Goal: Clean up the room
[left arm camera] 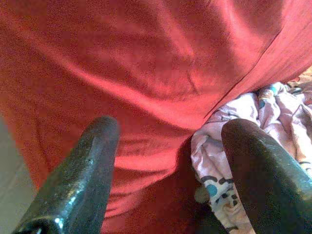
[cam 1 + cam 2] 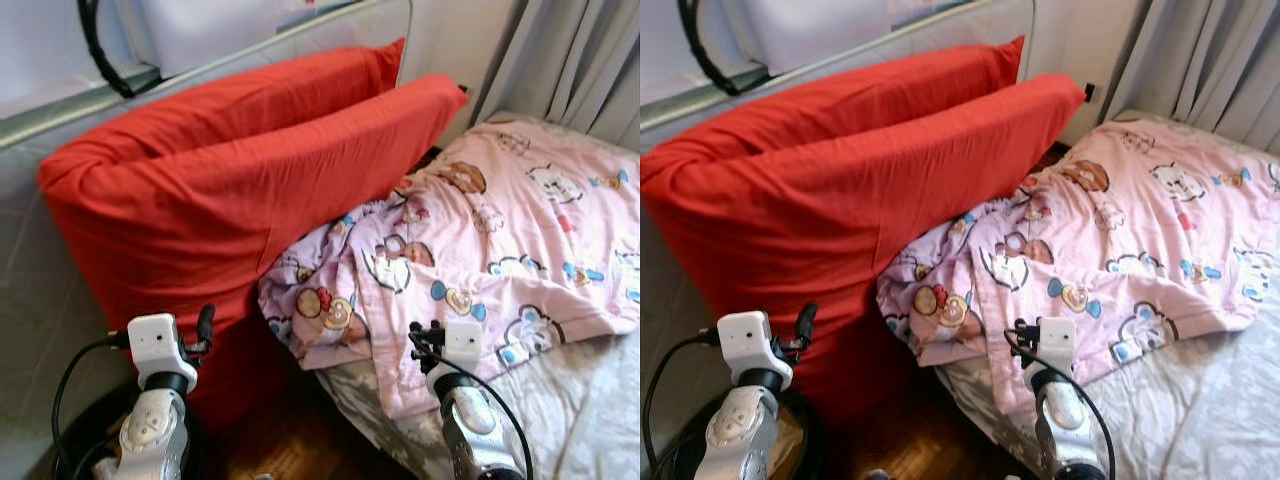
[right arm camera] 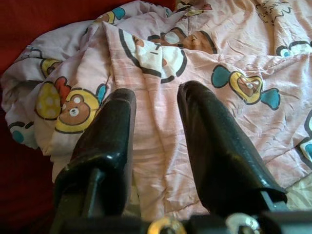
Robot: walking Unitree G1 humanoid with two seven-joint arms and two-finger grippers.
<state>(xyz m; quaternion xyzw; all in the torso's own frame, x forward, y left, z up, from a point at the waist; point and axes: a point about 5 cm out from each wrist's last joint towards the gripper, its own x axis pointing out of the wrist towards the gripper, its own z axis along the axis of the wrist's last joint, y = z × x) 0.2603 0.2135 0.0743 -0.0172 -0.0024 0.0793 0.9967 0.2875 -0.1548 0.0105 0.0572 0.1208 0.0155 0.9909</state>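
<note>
Head view: one folded red mattress stands on edge against bed rail [image 2: 60,110], leaning over crumpled pink cartoon blanket [image 2: 480,240] on bed [image 2: 570,400]. My left gripper [image 1: 168,161] raised before mattress, fingers [image 1: 78,180] spread wide, nothing between them. My right gripper [image 3: 156,136] just above blanket's near edge, fingers [image 3: 214,146] parted, not grasping cloth. Wood floor [image 2: 290,440] below.

mattress [image 2: 200,190]: matt red cloth
blanket [image 2: 500,230]: soft pink printed cloth, creased
floor [image 2: 290,445]: glossy dark wood
fingers [image 3: 214,151]: glossy black plastic
</note>
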